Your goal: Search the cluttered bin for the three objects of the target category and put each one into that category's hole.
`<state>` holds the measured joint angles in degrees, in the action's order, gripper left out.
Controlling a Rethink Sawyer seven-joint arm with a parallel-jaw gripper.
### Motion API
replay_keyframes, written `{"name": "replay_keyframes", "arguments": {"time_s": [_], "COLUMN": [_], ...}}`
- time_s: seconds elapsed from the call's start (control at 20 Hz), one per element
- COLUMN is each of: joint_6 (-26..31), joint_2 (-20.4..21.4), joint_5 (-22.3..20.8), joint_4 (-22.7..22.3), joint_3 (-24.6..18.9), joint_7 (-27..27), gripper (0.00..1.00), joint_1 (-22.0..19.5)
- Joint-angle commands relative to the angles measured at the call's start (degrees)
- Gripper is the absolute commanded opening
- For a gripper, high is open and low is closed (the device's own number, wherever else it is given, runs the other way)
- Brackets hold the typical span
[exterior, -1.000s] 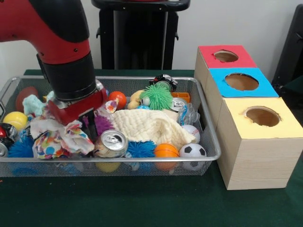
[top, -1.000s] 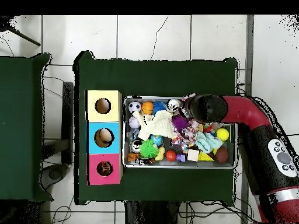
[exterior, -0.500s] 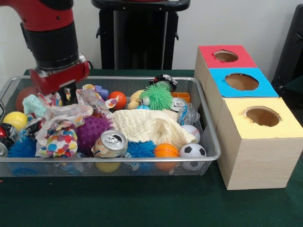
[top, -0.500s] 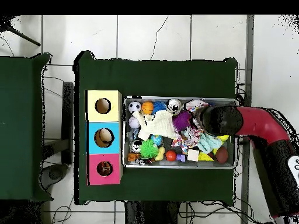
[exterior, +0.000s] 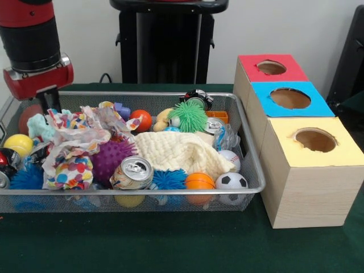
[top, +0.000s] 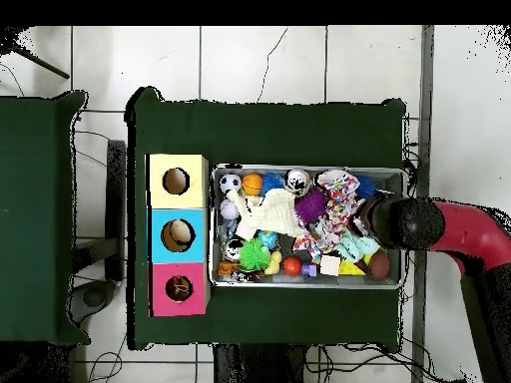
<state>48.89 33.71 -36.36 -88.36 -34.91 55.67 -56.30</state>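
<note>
From the front I see one dark stub of the fingers (exterior: 49,99) under the red wrist plate. I cannot tell whether they are open or closed, or whether they pinch anything. They hang just above the end of the crumpled white cloth with coloured dots (exterior: 74,136), at the end of the silver wire-mesh bin (exterior: 250,170) farthest from the boxes.

The cloth lies beside a purple spiky ball (exterior: 111,156). Beside that ball are a silver drink can (exterior: 132,172) standing tilted and a cream knitted cloth (exterior: 182,152). A green spiky ball (exterior: 187,116) sits behind them. An orange ball (exterior: 199,181) and a black-and-white football (exterior: 231,182) rest against the near rim.

The overhead view hides the fingers under the black wrist (top: 409,221). It does show the red arm (top: 469,229) reaching in level across the end of the bin, and something lying inside each hole.

The three wooden boxes stand in a row on the green counter (exterior: 170,244) just beside the bin: red-topped (exterior: 250,63), blue-topped (exterior: 264,105) and yellow-topped (exterior: 307,182).

A second ago the wrist was down in the clutter. Half a second ago it was over the dotted cloth. Now it stands upright, higher and nearer the bin's end, and more of the purple ball shows.
</note>
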Motion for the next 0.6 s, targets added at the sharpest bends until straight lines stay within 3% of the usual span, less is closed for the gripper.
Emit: {"name": "replay_keyframes", "arguments": {"time_s": [0.05, 0.2, 0.6], "joint_6": [-2.8, -3.6, -5.2], "joint_2": [1.0, 1.2, 6.8], "joint_5": [0.2, -0.2, 0.7], "joint_4": [-5.7, -6.9, -13.8], "joint_3": [3.3, 4.0, 5.3], "joint_7": [4.2, 4.0, 4.0], "gripper": [0.00, 0.00, 0.00], "joint_1": [-1.1, -2.1, -7.3]}}
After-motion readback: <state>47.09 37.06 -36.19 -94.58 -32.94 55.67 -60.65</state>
